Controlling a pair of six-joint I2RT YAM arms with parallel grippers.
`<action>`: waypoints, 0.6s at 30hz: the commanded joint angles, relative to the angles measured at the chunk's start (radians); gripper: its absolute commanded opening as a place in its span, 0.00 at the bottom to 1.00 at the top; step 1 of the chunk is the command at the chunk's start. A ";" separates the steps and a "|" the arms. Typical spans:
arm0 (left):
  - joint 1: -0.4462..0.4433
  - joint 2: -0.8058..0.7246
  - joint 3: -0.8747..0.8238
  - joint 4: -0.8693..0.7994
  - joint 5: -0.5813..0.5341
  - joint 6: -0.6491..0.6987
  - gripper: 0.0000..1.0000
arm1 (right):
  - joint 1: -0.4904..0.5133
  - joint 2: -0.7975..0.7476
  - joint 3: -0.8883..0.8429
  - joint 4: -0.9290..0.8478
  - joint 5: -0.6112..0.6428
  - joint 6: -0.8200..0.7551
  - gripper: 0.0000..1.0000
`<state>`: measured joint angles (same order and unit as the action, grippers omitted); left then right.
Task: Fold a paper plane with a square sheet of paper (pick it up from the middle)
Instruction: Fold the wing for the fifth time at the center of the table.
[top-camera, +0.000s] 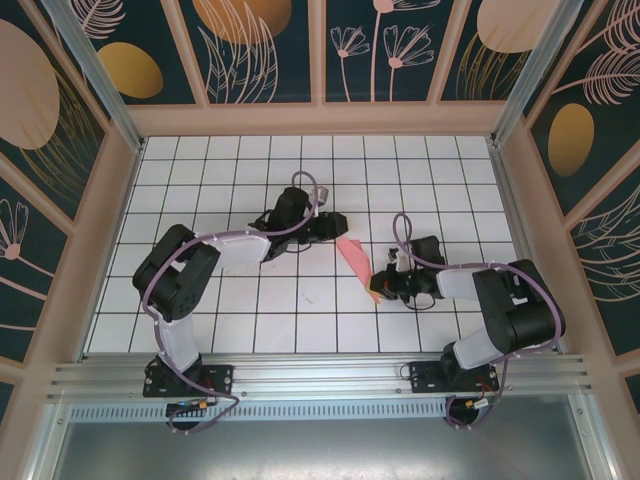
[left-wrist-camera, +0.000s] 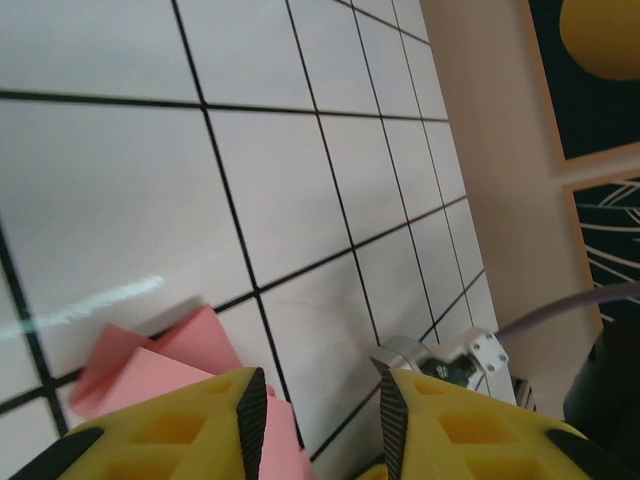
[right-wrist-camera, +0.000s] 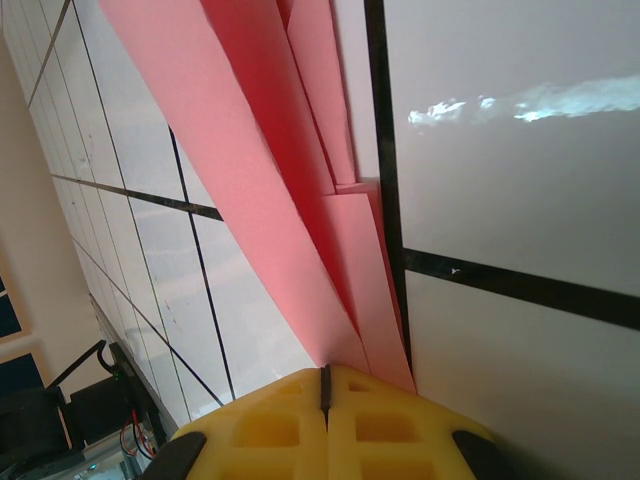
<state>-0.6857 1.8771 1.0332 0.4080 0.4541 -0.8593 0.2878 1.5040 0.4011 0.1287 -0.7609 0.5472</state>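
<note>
The square sheet of paper is folded into a slim salmon-pink paper plane (top-camera: 353, 258) that lies slanted on the white grid table between the two arms. My right gripper (top-camera: 380, 290) is shut on its near end. In the right wrist view the folded layers (right-wrist-camera: 260, 180) fan out from the closed yellow fingertips (right-wrist-camera: 323, 380). My left gripper (top-camera: 337, 226) hovers at the plane's far end. Its yellow fingers stand apart (left-wrist-camera: 322, 400) with bare table between them. The pink paper (left-wrist-camera: 150, 370) lies beside and under the left finger.
The white grid table (top-camera: 250, 180) is fenced by beige walls (top-camera: 320, 118) at the back and sides. An aluminium rail (top-camera: 320, 375) carries both arm bases at the near edge. A silver part of the right arm (left-wrist-camera: 470, 352) sits just beyond my left fingers.
</note>
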 joint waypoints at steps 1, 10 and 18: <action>-0.082 0.035 -0.018 0.044 -0.020 -0.050 0.38 | -0.006 0.038 -0.056 -0.137 0.196 -0.034 0.00; -0.150 0.139 -0.013 0.117 -0.061 -0.133 0.37 | -0.005 0.037 -0.058 -0.135 0.198 -0.033 0.00; -0.150 0.201 0.031 0.031 -0.117 -0.078 0.37 | -0.005 0.045 -0.057 -0.136 0.202 -0.031 0.00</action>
<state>-0.8371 2.0468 1.0351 0.4599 0.3740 -0.9630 0.2878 1.5040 0.3985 0.1341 -0.7609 0.5476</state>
